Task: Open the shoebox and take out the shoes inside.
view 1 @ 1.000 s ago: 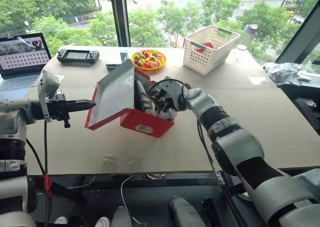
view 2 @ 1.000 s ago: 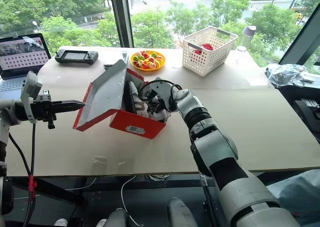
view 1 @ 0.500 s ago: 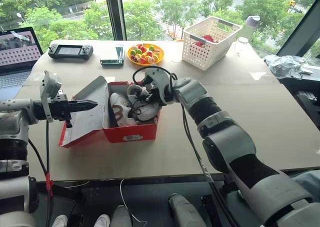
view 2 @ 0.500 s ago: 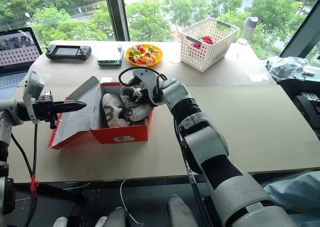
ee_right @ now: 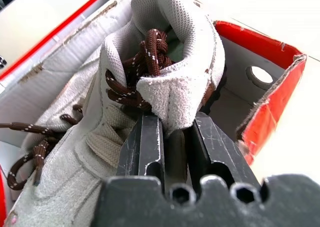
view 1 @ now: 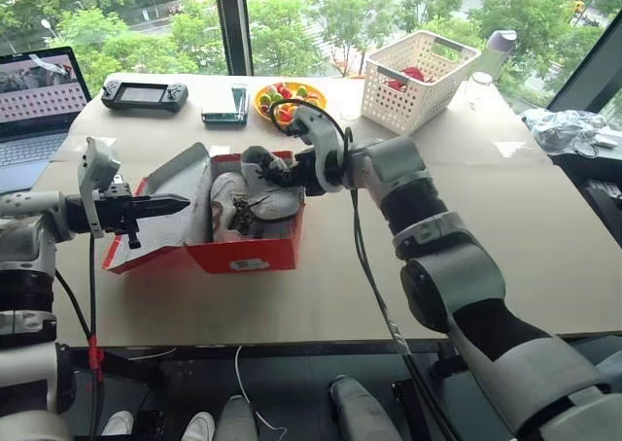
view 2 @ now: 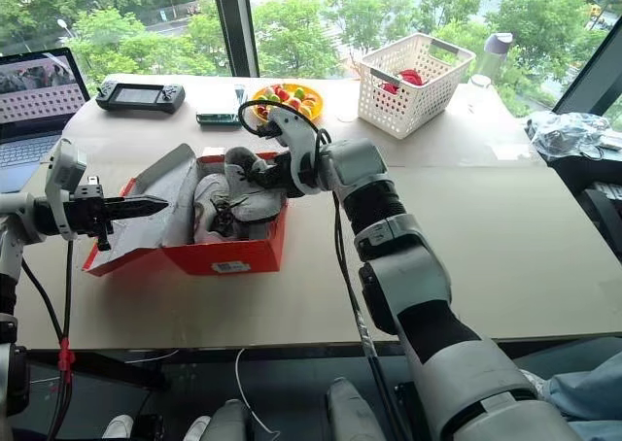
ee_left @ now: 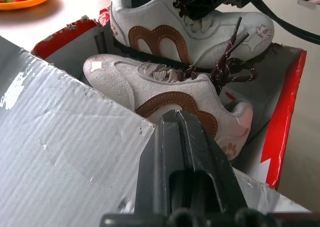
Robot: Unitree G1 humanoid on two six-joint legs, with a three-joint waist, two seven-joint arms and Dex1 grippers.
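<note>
The red shoebox sits open on the table, its grey-white lid folded back to the left. Two white-and-grey shoes with brown laces lie inside. My right gripper reaches in from the right and is shut on the heel collar of the far shoe, whose heel end is raised above the box rim. The near shoe lies flat in the box. My left gripper hangs shut just above the open lid and points toward the shoes, holding nothing.
At the back of the table stand a white lattice basket, an orange plate of fruit, a phone, a game controller and a laptop. A crumpled plastic bag lies far right.
The lid has dropped from nearly upright to lying open on the left. My right gripper has risen and rolled, lifting the shoe's heel. The left gripper stayed put.
</note>
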